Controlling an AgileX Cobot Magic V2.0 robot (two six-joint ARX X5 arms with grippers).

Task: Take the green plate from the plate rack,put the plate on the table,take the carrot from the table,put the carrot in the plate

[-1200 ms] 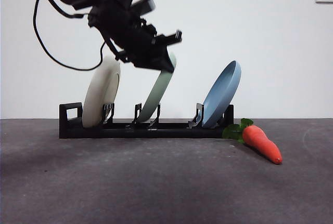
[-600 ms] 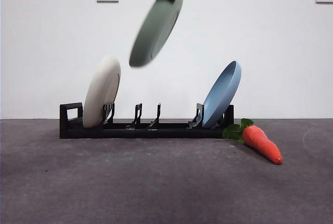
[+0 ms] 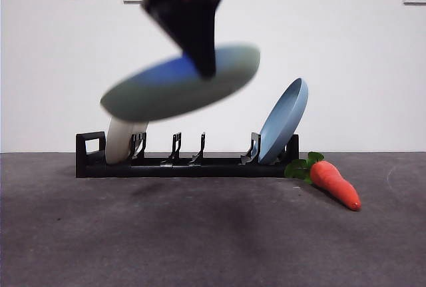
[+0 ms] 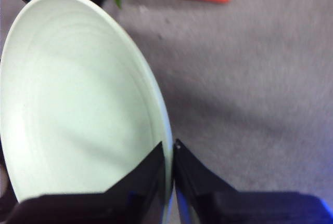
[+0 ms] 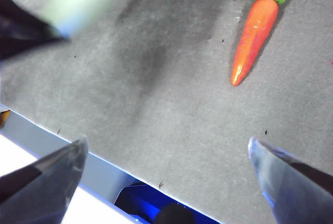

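Up above the grey table (image 3: 213, 240), the green plate (image 3: 180, 90) hangs in the air, tipped nearly flat and blurry. It is in front of the long black plate rack (image 3: 186, 164), clear of its slots. The left gripper (image 4: 169, 154) has its two jaws pinched tight on the plate's rim. A blue plate (image 3: 285, 122) leans in the rack's end slot, and what looks like a cream plate (image 3: 120, 139) peeks out behind. The right gripper (image 5: 166, 154) waits wide open, holding nothing. The carrot (image 3: 335, 183) lies on the table just beside the rack's end.
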